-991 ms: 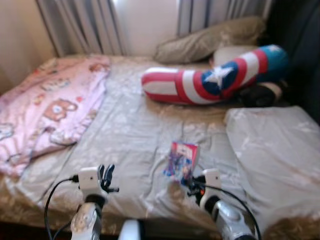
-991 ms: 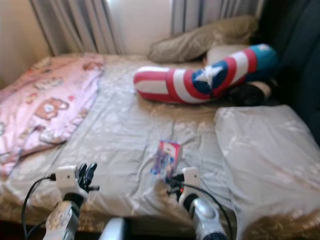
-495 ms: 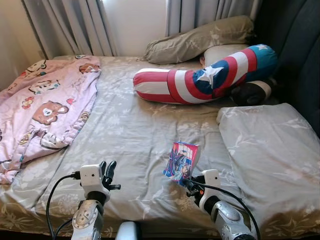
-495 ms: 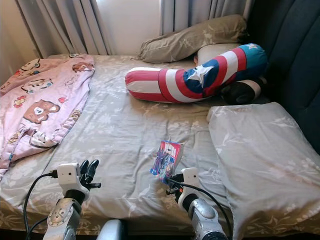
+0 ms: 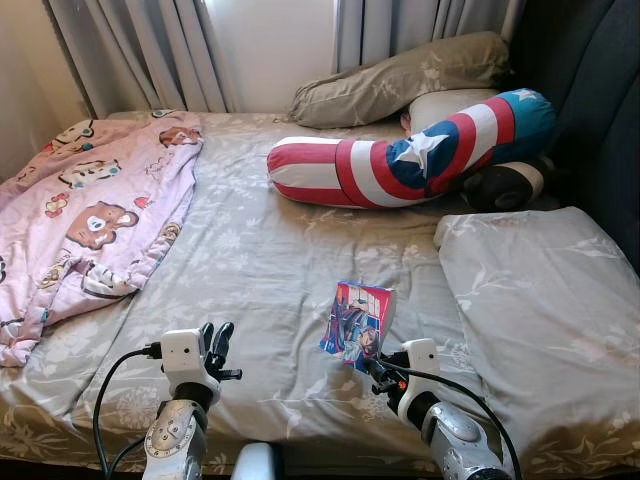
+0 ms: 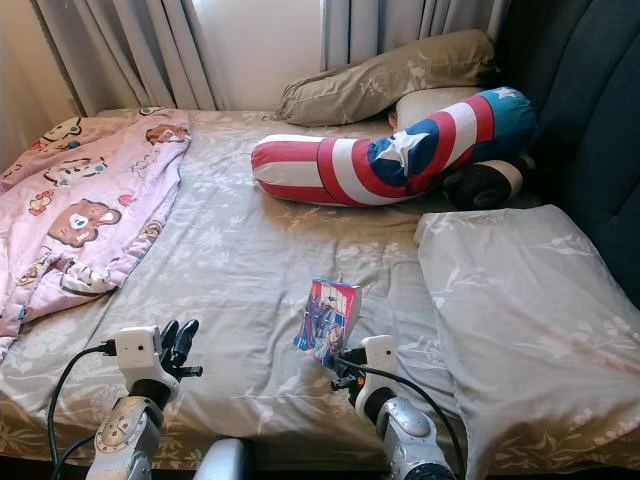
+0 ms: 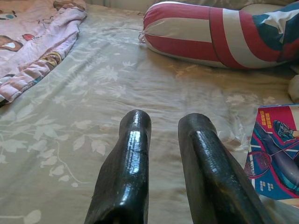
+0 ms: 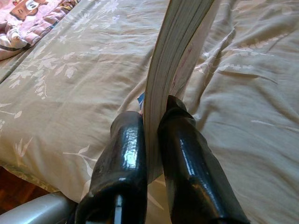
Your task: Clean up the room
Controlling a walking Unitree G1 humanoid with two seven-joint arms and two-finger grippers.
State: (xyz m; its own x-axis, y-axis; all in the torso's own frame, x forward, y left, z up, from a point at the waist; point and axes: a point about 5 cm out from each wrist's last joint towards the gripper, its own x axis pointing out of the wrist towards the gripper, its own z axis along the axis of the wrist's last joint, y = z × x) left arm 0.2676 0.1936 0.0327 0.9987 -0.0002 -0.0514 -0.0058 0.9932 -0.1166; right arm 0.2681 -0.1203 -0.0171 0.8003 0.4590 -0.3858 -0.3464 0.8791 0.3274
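A thin colourful book (image 5: 357,323) stands upright above the grey floral bed sheet (image 5: 260,260), near the bed's front edge. My right gripper (image 5: 375,372) is shut on the book's lower edge; in the right wrist view both black fingers (image 8: 126,154) pinch the book (image 8: 175,51) by its pages. To the left my left gripper (image 5: 216,341) hovers over the sheet with nothing in it, its fingers (image 7: 133,154) a small gap apart. The book's cover (image 7: 278,158) shows at the right of the left wrist view.
A pink bear-print blanket (image 5: 80,210) is heaped on the bed's left side. A red, white and blue star bolster (image 5: 420,150) and a beige pillow (image 5: 400,75) lie at the back. A grey pillow (image 5: 540,290) covers the right. Curtains hang behind.
The camera has steadied since the earlier blurred frame. The book in my right gripper has shifted a little left. The left arm holds still.
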